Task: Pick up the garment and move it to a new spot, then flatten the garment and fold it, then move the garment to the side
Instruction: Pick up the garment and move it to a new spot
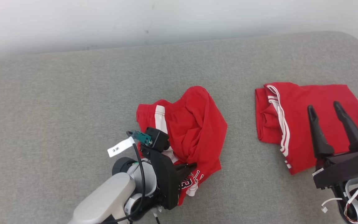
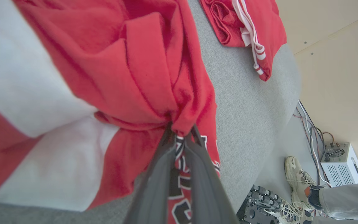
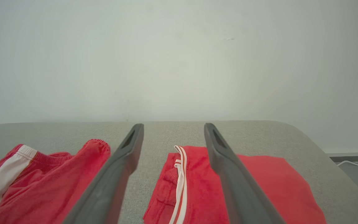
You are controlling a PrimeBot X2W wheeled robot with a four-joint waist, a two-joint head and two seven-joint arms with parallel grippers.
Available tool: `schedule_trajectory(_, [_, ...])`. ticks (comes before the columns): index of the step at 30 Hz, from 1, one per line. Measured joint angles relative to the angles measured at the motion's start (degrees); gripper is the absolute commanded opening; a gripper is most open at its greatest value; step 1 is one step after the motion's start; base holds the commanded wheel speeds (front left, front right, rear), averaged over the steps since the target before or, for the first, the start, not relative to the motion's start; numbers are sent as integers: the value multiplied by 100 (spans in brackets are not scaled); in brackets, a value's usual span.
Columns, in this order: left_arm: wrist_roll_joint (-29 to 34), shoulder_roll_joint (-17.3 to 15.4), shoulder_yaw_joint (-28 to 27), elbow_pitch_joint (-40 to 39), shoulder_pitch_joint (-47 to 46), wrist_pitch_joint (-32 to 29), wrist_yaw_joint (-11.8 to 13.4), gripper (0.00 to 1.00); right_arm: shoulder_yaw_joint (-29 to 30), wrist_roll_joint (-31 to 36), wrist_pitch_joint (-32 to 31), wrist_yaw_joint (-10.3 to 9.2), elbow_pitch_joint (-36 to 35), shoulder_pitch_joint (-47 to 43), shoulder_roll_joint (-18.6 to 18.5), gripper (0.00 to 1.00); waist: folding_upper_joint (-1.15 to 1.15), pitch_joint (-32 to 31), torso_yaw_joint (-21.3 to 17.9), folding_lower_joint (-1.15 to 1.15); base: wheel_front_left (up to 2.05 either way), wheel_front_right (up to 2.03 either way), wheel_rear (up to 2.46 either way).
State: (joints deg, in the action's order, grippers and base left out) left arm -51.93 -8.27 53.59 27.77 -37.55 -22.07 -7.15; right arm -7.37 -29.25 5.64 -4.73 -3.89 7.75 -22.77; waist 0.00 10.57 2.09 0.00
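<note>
Red crumpled garment (image 1: 194, 124) lies mid-width on the tabletop (image 1: 73, 109), near its front edge, its hem pinched by the left end effector (image 1: 189, 169). The right end effector (image 1: 323, 106) stands wide above a folded red garment (image 1: 294, 102) at the right edge.

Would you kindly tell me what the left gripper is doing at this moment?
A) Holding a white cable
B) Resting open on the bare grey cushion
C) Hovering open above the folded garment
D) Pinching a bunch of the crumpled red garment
D: the left wrist view shows the left gripper shut on gathered cloth of the crumpled red garment, while the folded garment lies apart by the open right gripper.
</note>
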Motion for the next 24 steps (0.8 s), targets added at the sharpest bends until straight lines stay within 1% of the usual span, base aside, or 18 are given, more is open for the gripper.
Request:
schedule_trajectory(1, [-2, 29, 9, 35, 9, 38, 0, 73, -11, 0, 1, 13, 13, 5, 1, 100, 0, -16, 21, 0, 0, 0, 0])
schedule_trajectory(2, [-2, 56, 12, 64, 15, 82, 0, 100, -22, 0, 18, 21, 22, 5, 1, 100, 0, -32, 42, 0, 0, 0, 0])
schedule_trajectory(6, [-4, 175, -8, 112, 94, 328, 0, 100, -25, 0, 45, 58, 127, 5, 0, 100, 0, -114, 124, 0, 0, 0, 0])
schedule_trajectory(12, [-2, 169, -232, 74, 152, 842, 0, 100, -91, -2, 76, 143, 311, -5, 1, 100, 0, -293, 272, 0, 0, 0, 0])
schedule_trajectory(17, [55, 46, -291, 81, 332, 1115, 20, 100, -83, -86, 98, 155, 341, -52, 5, 100, 0, -424, 479, 0, 0, 0, 0])
schedule_trajectory(21, [194, -162, -286, 165, 446, 1303, 167, 100, -88, -98, 143, 155, 359, -153, 27, 100, 0, -510, 667, 0, 0, 0, 0])
schedule_trajectory(24, [256, -254, -288, 188, 559, 1385, 209, 100, -125, -98, 142, 155, 347, -180, 52, 100, 0, -565, 789, 0, 0, 0, 0])
